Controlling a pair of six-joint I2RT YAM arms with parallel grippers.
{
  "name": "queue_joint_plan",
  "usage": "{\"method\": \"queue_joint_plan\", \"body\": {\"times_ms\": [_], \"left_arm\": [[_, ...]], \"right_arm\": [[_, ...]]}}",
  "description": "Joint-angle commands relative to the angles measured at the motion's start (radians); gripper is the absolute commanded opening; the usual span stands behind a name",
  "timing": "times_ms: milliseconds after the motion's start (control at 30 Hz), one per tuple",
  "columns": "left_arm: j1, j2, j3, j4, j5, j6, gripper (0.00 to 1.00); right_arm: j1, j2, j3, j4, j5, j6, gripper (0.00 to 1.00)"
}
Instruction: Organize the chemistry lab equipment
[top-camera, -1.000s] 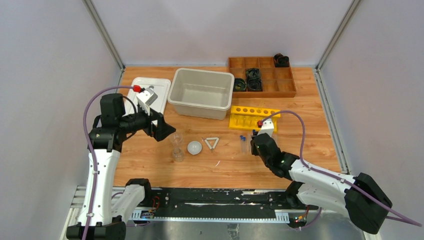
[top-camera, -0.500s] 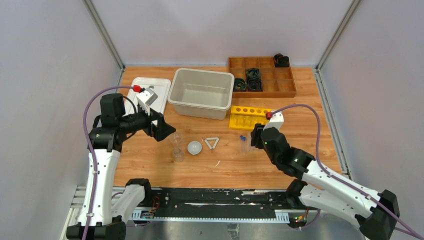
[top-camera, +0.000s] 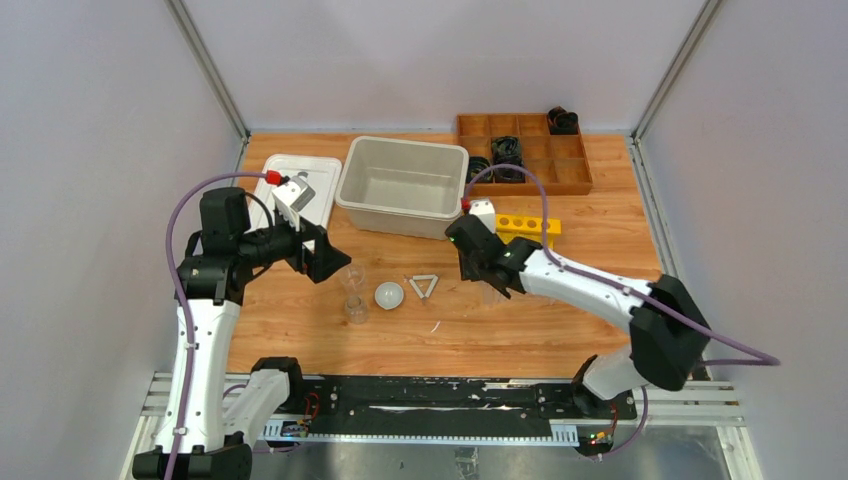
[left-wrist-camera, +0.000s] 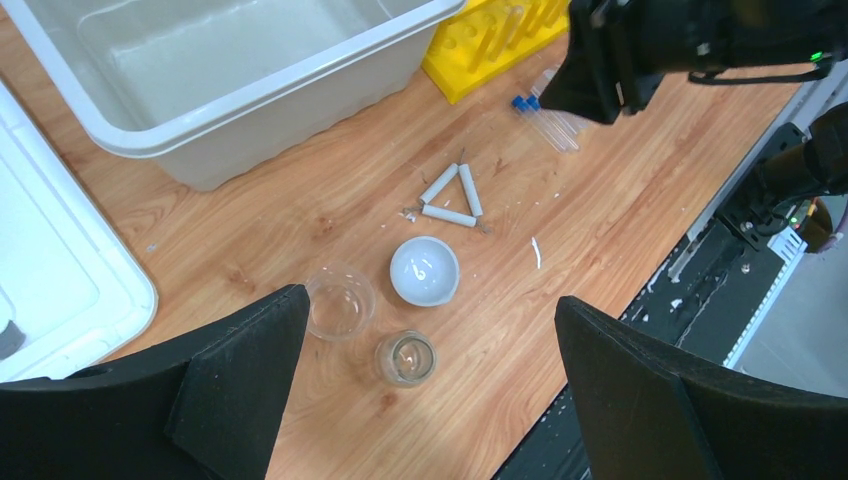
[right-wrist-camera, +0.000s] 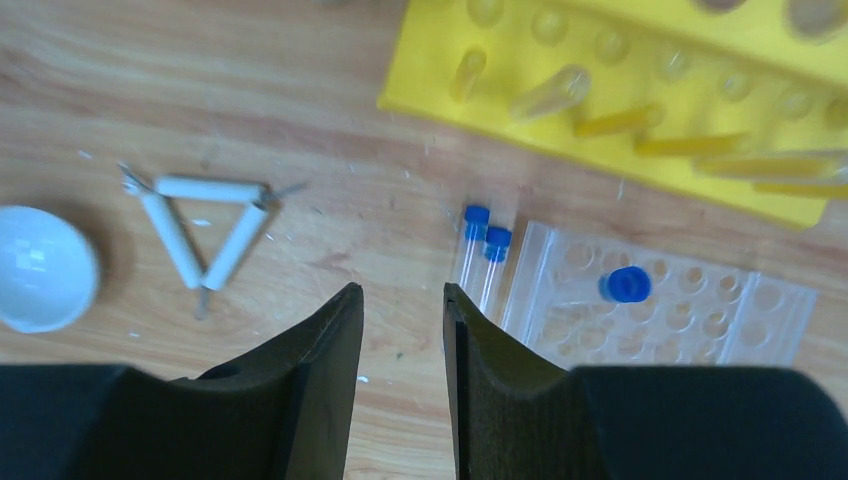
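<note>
Two clear glass beakers stand side by side, with a white round dish and a white triangle frame to their right. My left gripper is wide open and empty, hovering above the beakers; it shows in the top view. Two blue-capped tubes lie on the wood beside a clear rack holding one blue-capped tube. My right gripper hangs over the table just left of the lying tubes, jaws a narrow gap apart and empty; it shows in the top view.
A yellow tube rack lies behind the right gripper. A grey bin and a white tray stand at the back left, a wooden compartment box at the back right. A small white sliver lies near the dish.
The right arm has swung forward and to the left, bringing its gripper from the right side of the tubes to above them by the yellow rack. The left arm has not moved.
</note>
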Motion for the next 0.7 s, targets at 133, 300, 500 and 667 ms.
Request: {"method": "queue_joint_plan", "body": {"times_ms": [133,300,500,667], "left_arm": [[0.002,-0.018,0.035,-0.001,-0.008,0.004,1.00],[0.002,-0.020,0.040,-0.007,-0.011,0.006,1.00],[0.002,-0.019,0.042,-0.009,-0.016,0.011,1.00],[0.002,-0.013,0.041,-0.009,-0.013,0.009,1.00]], "right_arm": [[0.003,0.156,0.014,-0.067,-0.033,0.078,0.38],[-0.005,0.195,-0.024,-0.025,-0.008,0.095,0.37],[-0.014,0.201,-0.079,0.022,0.028,0.102,0.38],[-0.019,0.195,-0.111,0.051,0.037,0.105,0.39]]}}
